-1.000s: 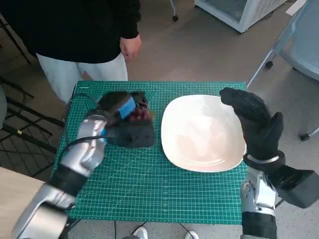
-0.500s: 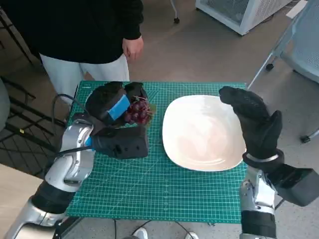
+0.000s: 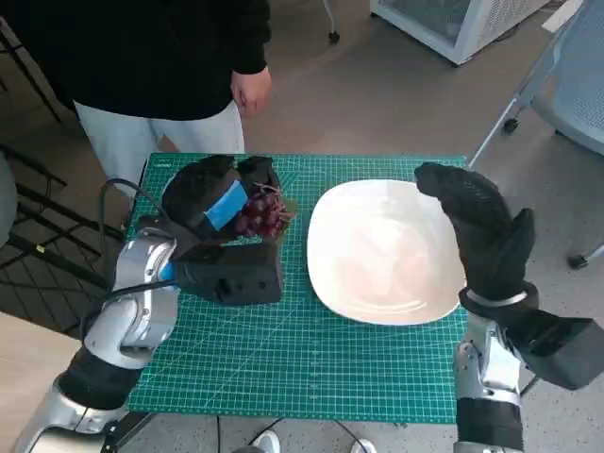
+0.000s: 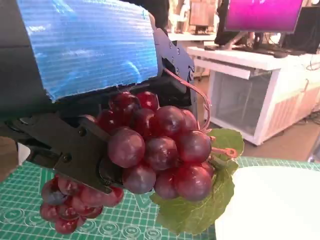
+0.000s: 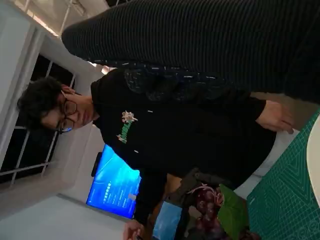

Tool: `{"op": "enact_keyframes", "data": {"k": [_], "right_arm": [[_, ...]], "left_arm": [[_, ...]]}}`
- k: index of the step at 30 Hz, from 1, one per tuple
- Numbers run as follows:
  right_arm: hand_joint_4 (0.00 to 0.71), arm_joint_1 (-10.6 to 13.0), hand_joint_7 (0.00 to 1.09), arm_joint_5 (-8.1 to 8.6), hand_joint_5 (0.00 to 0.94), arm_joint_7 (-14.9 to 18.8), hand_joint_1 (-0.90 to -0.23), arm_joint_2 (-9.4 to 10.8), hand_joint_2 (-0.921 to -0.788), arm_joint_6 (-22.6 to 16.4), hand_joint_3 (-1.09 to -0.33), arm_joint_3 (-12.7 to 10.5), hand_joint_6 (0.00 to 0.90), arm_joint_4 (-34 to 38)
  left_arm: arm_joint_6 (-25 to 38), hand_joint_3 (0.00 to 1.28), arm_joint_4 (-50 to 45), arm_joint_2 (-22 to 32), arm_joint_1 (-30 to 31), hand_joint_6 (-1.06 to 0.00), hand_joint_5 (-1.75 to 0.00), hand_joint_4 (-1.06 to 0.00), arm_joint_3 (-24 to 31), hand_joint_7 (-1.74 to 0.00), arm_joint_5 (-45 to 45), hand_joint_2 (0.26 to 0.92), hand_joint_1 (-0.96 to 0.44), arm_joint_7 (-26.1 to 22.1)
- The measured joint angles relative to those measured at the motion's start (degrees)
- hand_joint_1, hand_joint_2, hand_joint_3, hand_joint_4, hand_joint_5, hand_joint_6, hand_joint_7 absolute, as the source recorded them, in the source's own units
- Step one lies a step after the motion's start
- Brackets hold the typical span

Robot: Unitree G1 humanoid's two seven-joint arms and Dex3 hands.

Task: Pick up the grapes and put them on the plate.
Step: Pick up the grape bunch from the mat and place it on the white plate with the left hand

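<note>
Grapes [image 4: 150, 150]: dark red bunch with green leaf, grasped in left hand [image 3: 212, 196], lifted off green cutting mat [image 3: 283, 368], just beside white plate [image 3: 382, 250] but not yet over it. Right hand [image 3: 481, 231]: held raised at plate's far-right edge, fingers extended, nothing grasped. Person in black top [image 3: 151, 52] stood behind table.

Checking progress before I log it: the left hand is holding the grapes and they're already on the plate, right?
Not quite. The left hand does hold the grapes, but they are beside the plate, over the green mat, not on it. The head view shows this.
</note>
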Motion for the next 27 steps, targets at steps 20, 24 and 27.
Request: {"op": "enact_keyframes", "data": {"k": [20, 24, 27], "right_arm": [[0.240, 0.1, 0.49, 0.75, 0.005, 0.1, -0.514, 0.1, -0.921, -0.1, -0.597, -0.1, 0.003, -0.7], [0.236, 0.4, 0.47, 1.06, 0.003, 0.1, -0.518, 0.0, -0.921, -0.2, -0.587, -0.5, 0.008, -1.0], [0.233, 0.7, 0.45, 1.22, 0.001, 0.0, -0.517, -0.1, -0.921, -0.5, -0.579, -0.9, 0.018, -1.1]], "left_arm": [[-0.5, 0.13, 12.1, -12.9, -14.0, -0.59, -1.37, -0.61, -9.1, -1.08, 2.3, 0.921, 0.00, -4.3], [-2.1, 0.14, 17.1, -15.3, -17.2, -0.59, -1.40, -0.59, -10.5, -1.07, 2.3, 0.921, 0.00, -4.1], [-3.2, 0.17, 21.4, -17.4, -19.4, -0.57, -1.44, -0.55, -11.6, -1.10, 2.3, 0.921, 0.00, -3.8]]}}
